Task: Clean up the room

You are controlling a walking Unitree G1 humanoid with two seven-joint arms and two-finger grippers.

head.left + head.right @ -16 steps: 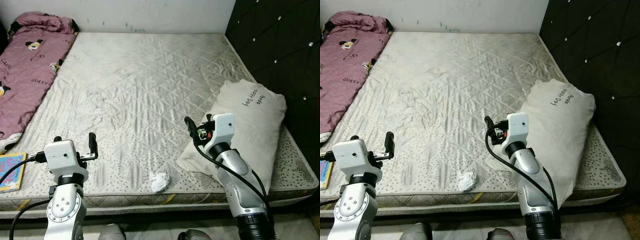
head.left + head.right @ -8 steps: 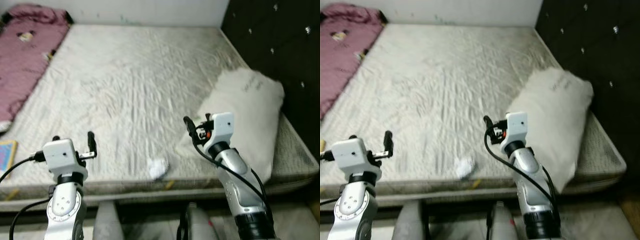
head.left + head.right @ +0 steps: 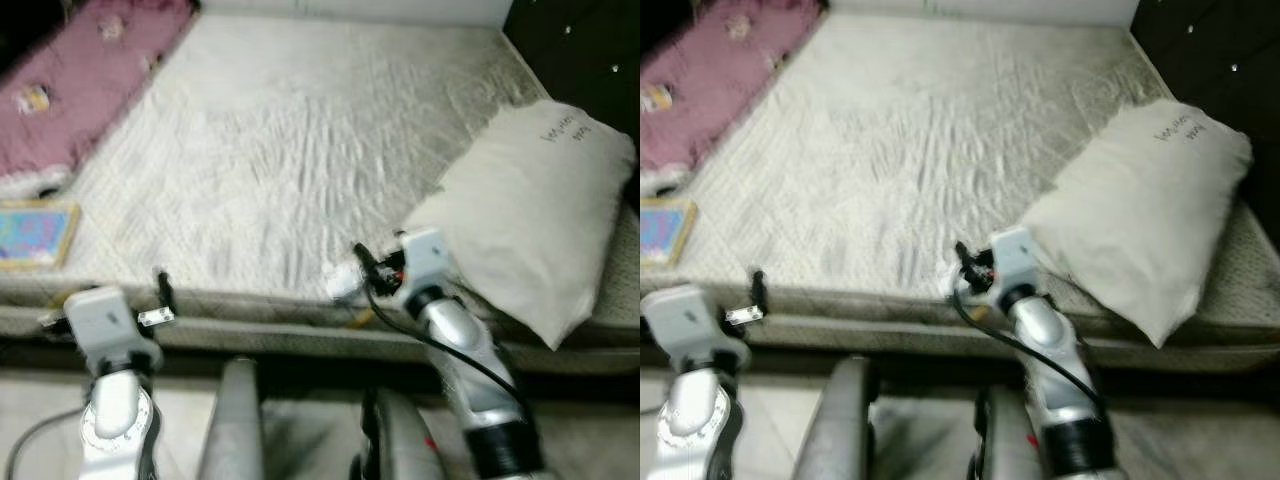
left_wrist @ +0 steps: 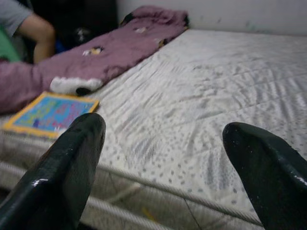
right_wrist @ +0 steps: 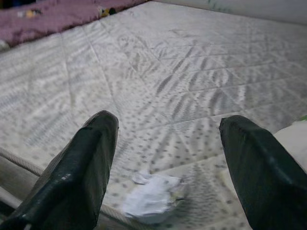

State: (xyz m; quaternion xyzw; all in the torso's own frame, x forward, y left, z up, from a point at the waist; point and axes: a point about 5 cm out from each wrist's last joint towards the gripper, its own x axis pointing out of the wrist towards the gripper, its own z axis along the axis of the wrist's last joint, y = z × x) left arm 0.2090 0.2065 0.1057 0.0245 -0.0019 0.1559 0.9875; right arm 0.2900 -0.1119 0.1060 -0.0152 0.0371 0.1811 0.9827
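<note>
head views are blurry, but the crumpled tissue [image 3: 343, 285] sits at the mattress [image 3: 300, 150] front edge, just beside the right gripper [image 3: 360, 262]; the left gripper [image 3: 162, 292] is well apart. right wrist view: fingers [image 5: 81, 177] spread wide, tissue straight ahead between them, probably within reach.

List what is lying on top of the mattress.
On the mattress: a white pillow, a purple blanket, a colourful book and a crumpled white tissue near the front edge. What the pillow and blanket cover is hidden.
</note>
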